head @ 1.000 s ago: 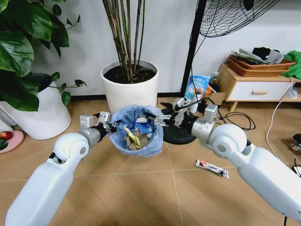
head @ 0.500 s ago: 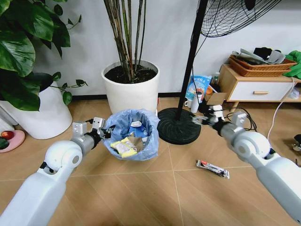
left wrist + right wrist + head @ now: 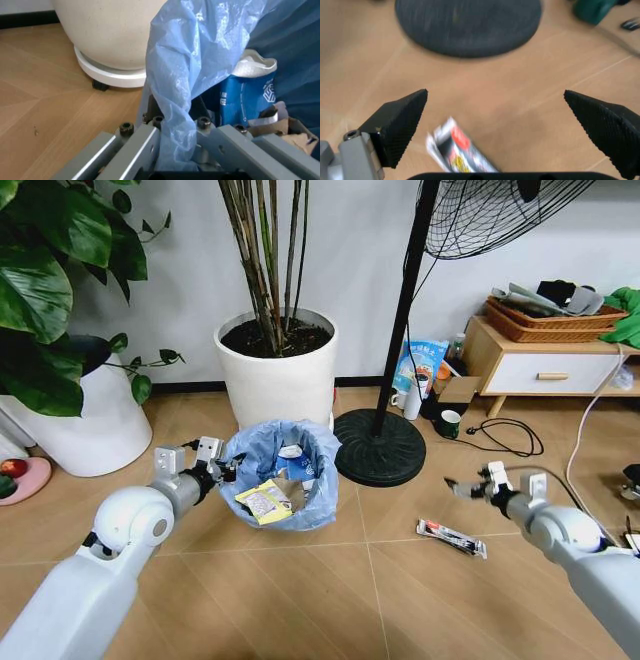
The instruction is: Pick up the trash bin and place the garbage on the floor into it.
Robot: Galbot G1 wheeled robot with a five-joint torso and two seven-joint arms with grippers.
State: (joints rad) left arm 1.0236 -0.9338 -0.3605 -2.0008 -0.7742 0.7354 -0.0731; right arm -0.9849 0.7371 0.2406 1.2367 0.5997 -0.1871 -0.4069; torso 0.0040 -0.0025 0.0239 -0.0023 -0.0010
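The trash bin (image 3: 283, 480), a small round bin lined with a crinkly light-blue bag (image 3: 200, 56), is held at its left rim by my left gripper (image 3: 226, 470), which is shut on the rim and bag (image 3: 177, 125). Inside lie a yellow wrapper (image 3: 262, 502), a blue-white carton (image 3: 245, 99) and white paper. One piece of garbage, a long thin wrapper (image 3: 451, 537), lies on the wooden floor. My right gripper (image 3: 470, 486) hangs open just above and beyond it. In the right wrist view the wrapper (image 3: 457, 150) sits below the spread fingers (image 3: 400, 123).
A black fan base (image 3: 380, 448) and pole stand right of the bin. A large white plant pot (image 3: 277, 365) is close behind it, another pot (image 3: 85, 415) to the left. A green mug (image 3: 449, 423), cables (image 3: 510, 438) and a low cabinet (image 3: 545, 365) are at the right.
My right gripper has left the bin, swung right and come down over the long wrapper, open. The bin in my left gripper has barely shifted; the carton still rests inside it.
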